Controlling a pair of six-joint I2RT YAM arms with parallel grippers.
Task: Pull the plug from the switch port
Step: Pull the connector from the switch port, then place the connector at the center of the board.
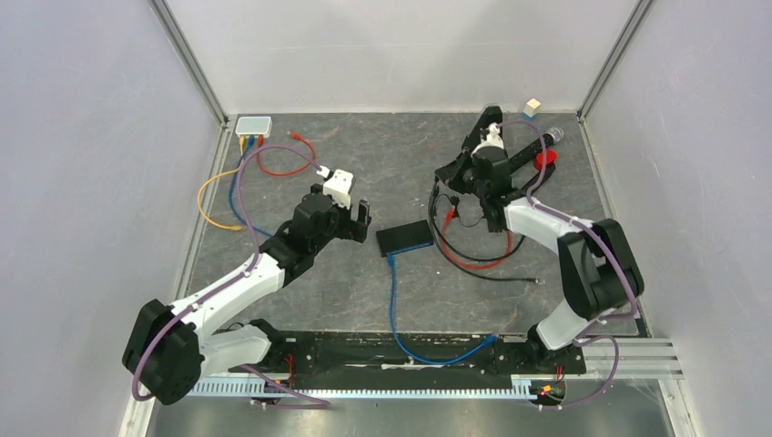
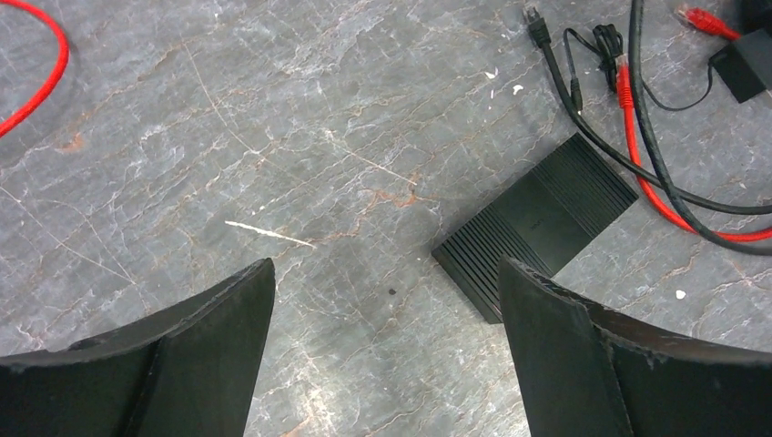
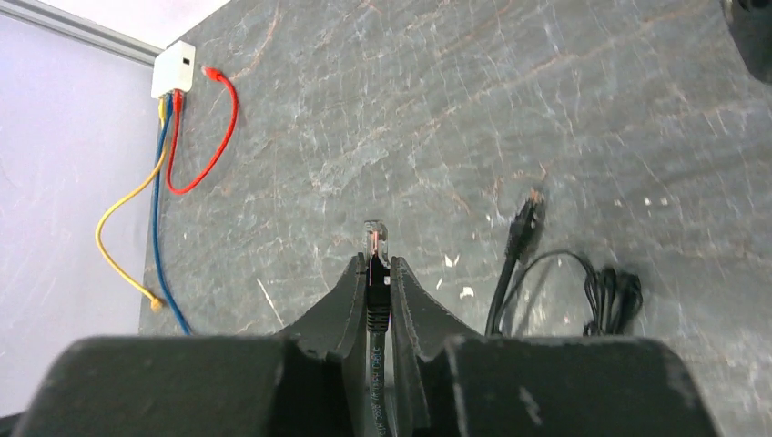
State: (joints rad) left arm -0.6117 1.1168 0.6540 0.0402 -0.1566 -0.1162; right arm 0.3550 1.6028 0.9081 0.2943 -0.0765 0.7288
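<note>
The black ribbed switch (image 1: pixel 405 237) lies flat at mid-table, also in the left wrist view (image 2: pixel 537 218), with a blue cable (image 1: pixel 393 300) running from its near corner. My right gripper (image 3: pixel 375 264) is shut on the black cable's plug (image 3: pixel 375 238), whose clear tip pokes out past the fingertips. The plug hangs in the air, apart from the switch. In the top view the right gripper (image 1: pixel 448 175) sits up and right of the switch. My left gripper (image 2: pixel 387 282) is open over bare table just left of the switch, holding nothing (image 1: pixel 353 218).
A white box (image 1: pixel 253 125) at the back left has red, yellow and blue cables (image 3: pixel 164 173) plugged in. Loops of red cable (image 2: pixel 651 191) and black cable (image 2: pixel 592 137) and a small black adapter (image 2: pixel 746 68) lie right of the switch. Walls enclose three sides.
</note>
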